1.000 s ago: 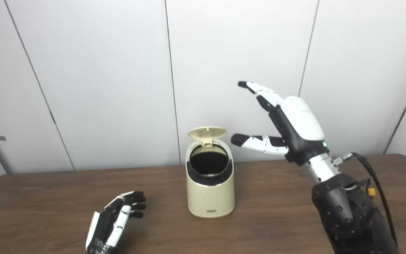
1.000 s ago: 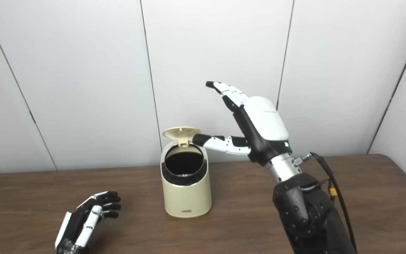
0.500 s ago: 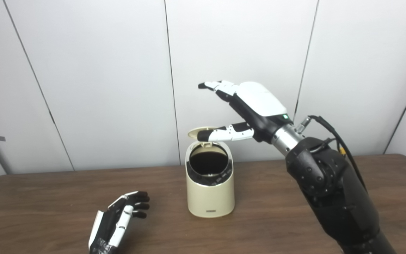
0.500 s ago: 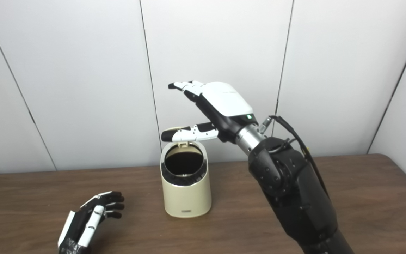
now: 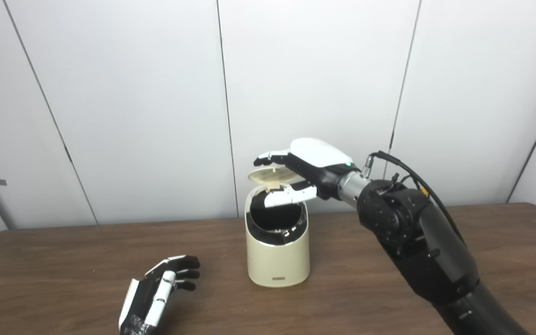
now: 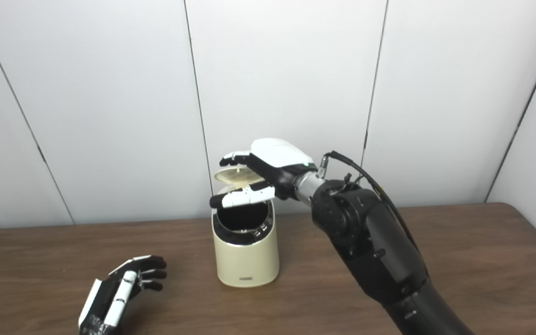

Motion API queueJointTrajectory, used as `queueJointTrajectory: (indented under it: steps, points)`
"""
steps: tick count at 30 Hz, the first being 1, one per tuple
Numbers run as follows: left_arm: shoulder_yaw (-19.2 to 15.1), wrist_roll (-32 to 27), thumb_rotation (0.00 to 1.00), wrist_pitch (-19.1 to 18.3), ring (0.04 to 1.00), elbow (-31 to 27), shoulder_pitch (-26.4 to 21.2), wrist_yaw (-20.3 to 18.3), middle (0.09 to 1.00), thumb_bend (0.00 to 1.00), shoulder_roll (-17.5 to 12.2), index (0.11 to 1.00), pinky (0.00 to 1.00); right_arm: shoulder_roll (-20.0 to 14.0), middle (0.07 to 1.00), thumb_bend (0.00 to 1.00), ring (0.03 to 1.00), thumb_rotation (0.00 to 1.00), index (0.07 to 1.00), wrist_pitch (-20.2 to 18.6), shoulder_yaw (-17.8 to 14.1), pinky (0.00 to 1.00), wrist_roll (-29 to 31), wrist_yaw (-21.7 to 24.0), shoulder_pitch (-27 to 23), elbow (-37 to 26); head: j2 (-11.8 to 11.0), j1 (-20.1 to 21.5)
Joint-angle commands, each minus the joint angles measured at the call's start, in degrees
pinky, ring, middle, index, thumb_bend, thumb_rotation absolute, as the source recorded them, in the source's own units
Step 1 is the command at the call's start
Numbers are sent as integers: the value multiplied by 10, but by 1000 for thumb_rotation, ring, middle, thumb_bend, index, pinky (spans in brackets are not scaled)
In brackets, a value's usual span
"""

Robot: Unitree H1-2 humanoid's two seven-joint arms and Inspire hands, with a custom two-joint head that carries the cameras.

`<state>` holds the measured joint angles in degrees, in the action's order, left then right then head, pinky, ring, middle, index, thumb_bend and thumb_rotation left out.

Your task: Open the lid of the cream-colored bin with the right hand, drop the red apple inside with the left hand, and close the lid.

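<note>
Right hand (image 5: 303, 174) spread over raised lid (image 5: 271, 175) of cream bin (image 5: 277, 242), holding nothing; left hand (image 5: 158, 291) above table (image 5: 389, 298) left of bin, fingers loosely apart, empty.

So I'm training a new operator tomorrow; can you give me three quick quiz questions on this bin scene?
1. True or false: the lid of the bin is fully shut.
2. Which robot hand is over the bin? A) left B) right
3. Fill in: the left robot hand is held above the ______ and holds nothing.

Key
1. False: it stands raised, with the dark opening showing.
2. B: the right robot hand hovers at the lid.
3. The table. No apple is visible.
</note>
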<state>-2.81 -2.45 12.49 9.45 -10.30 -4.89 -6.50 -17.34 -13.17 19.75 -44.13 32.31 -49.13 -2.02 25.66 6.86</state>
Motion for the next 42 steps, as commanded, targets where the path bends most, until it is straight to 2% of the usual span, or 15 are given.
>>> queueJointTrajectory:
  steps: [1, 8, 15, 19, 25, 32, 39, 42]
  points:
    - [2, -2, 849, 10, 653, -4, 6, 2, 689, 386, 3, 667, 576, -5, 856, 867, 903, 961, 834, 6, 1, 833, -4, -2, -39, -7, 0, 0]
    - [0, -4, 839, 7, 645, -14, 8, 5, 679, 376, 7, 658, 560, -7, 864, 892, 925, 978, 847, -4, 5, 883, 5, 15, -34, -18, 3, 1]
    - [-2, -5, 827, 8, 644, -17, 8, 7, 676, 391, 9, 652, 553, -10, 854, 873, 918, 995, 840, -26, 2, 948, 6, 46, -7, -90, 5, 1]
    - [-4, -8, 835, 0, 622, -22, 9, 7, 661, 394, 10, 649, 537, -11, 845, 857, 905, 987, 831, -25, 0, 920, 11, 44, 19, -122, 6, 1]
    - [-5, -22, 822, -30, 547, -51, 13, 3, 634, 408, 15, 647, 451, -13, 848, 874, 902, 979, 840, -34, 1, 882, 9, 53, 51, -144, 10, -1]
    - [-8, -25, 806, -36, 539, -56, 14, -2, 622, 417, 14, 646, 450, -13, 851, 874, 909, 958, 846, -63, 5, 894, -4, 73, 74, -169, 13, -2]
    - [-9, -25, 801, -42, 535, -62, 15, -1, 624, 415, 14, 647, 446, -16, 858, 853, 892, 979, 857, -67, 5, 878, -1, 76, 83, -161, 17, -2]
    - [-9, -24, 799, -41, 535, -61, 15, 0, 622, 410, 14, 640, 443, -16, 863, 836, 879, 957, 866, -68, 5, 882, -1, 76, 86, -160, 19, -2]
